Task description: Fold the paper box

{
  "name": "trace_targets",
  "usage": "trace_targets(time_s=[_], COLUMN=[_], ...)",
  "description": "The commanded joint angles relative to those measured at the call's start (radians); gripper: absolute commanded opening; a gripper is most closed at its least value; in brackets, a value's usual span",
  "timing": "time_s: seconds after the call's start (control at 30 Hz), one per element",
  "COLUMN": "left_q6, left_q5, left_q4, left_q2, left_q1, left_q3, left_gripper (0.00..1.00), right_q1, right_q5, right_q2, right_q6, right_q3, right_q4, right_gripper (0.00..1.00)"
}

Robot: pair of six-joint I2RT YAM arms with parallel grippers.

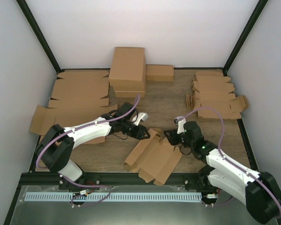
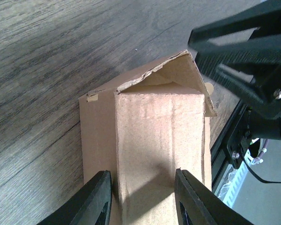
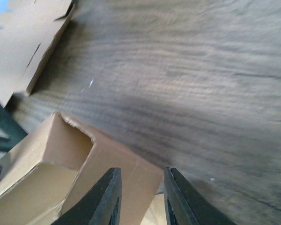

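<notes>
We see left pincer [image 2: 141, 173] grasping small brown cardboard box blank [image 1: 154, 157]; right pincer [image 3: 142, 171]: cannot tell. Uneven pull may tear it.

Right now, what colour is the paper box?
The paper box is plain brown, clearest in left wrist view.

In the top view the paper box [image 1: 154, 157] lies on the table [image 1: 178, 101] at lower centre. The left gripper [image 1: 141, 127] sits at its upper left edge and the right gripper [image 1: 172, 136] at its upper right edge. Behind them, at top centre, stands a carton stack [image 1: 127, 70] with a smaller box [image 1: 159, 72] just to its right. Flat sheets [image 1: 79, 93] cover the upper left, and folded blanks [image 1: 215, 93] are piled at the upper right.
</notes>
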Motion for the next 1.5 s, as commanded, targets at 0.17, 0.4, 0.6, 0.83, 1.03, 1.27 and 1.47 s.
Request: trace_targets(time_s=[0.17, 0.4, 0.6, 0.83, 1.03, 1.27, 1.47], left_q6=[0.008, 0.012, 0.018, 0.026, 0.031, 0.029, 0.039], left_q5=[0.014, 0.015, 0.018, 0.027, 0.051, 0.151, 0.168], left_q4=[0.012, 0.007, 0.005, -0.001, 0.004, 0.052, 0.057], left_q2=[0.014, 0.020, 0.031, 0.043, 0.048, 0.047, 0.077], left_q1=[-0.005, -0.004, -0.004, -0.004, -0.004, -0.006, -0.004], left_q3=[0.020, 0.024, 0.030, 0.047, 0.054, 0.049, 0.054], left_gripper=[0.39, 0.39, 0.39, 0.38, 0.38, 0.38, 0.38], right_q1=[0.003, 0.016, 0.058, 0.069, 0.069, 0.078, 0.086], right_q5=[-0.230, -0.244, -0.246, -0.213, -0.208, -0.215, -0.209], right_q2=[0.073, 0.166, 0.195, 0.195, 0.230, 0.257, 0.266], right_q6=[-0.110, -0.150, -0.189, -0.211, -0.223, -0.245, -0.256], right_q3=[-0.010, 0.027, 0.029, 0.029, 0.022, 0.009, -0.039], right_q4=[0.122, 0.161, 0.178, 0.209, 0.259, 0.320, 0.464], right_gripper=[0.44, 0.44, 0.43, 0.44, 0.47, 0.49, 0.47])
